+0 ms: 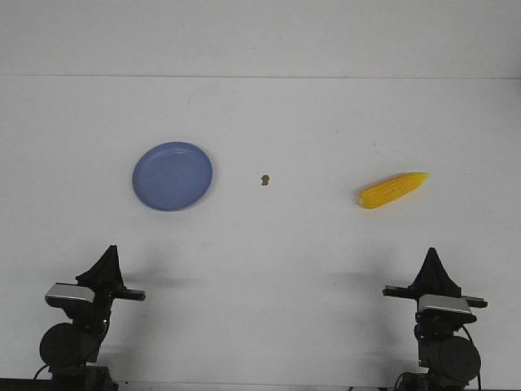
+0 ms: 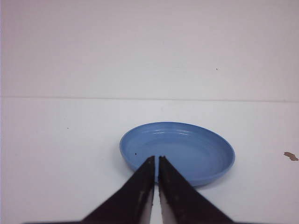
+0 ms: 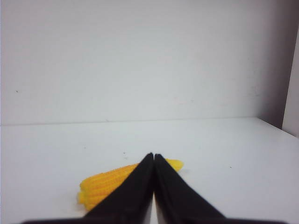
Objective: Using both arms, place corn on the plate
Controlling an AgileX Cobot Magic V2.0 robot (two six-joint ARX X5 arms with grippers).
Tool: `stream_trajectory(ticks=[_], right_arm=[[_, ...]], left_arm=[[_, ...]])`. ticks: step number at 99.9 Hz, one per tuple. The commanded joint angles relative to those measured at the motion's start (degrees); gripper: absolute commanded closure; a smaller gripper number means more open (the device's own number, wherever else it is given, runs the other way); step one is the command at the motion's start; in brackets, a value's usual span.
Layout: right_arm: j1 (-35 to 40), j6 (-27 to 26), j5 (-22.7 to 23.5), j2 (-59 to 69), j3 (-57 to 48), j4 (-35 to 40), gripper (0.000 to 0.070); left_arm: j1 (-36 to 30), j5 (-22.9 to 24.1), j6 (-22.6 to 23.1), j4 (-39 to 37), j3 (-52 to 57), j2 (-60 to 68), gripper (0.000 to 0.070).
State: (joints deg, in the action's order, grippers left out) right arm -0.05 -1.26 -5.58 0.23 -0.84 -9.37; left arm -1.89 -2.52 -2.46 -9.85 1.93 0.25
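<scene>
Both jaws closed, holding nothing; corn (image 1: 393, 190) lies well apart from plate (image 1: 172, 176).

A lab-style test bench: bare white table (image 1: 269, 269) against a plain white wall (image 1: 260, 37), two arms mounted at its 6 o'clock edge.

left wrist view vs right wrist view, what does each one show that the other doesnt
Only the left wrist view shows the plate, empty, just past the shut left tool, plus a brown speck on the table.

Only the right wrist view shows the corn, lying flat and partly hidden behind the shut right tool.

Both share the white table, a pale back wall, and black fingers closed together, holding nothing.
</scene>
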Motion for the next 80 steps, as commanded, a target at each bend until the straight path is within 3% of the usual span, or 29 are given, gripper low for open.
stream_trajectory(ticks=[1,80], right_arm=[[-0.02,0.66,0.11,-0.15,0.13,-0.52,0.0699],[0.04,0.20,0.00,-0.15,0.11,-1.42,0.0699]], left_arm=[[0.00,0.13,-0.11,-0.59,-1.11,-0.07,0.0688],[0.00,0.13,-0.35,-0.79,1.36,-0.07,0.0688]])
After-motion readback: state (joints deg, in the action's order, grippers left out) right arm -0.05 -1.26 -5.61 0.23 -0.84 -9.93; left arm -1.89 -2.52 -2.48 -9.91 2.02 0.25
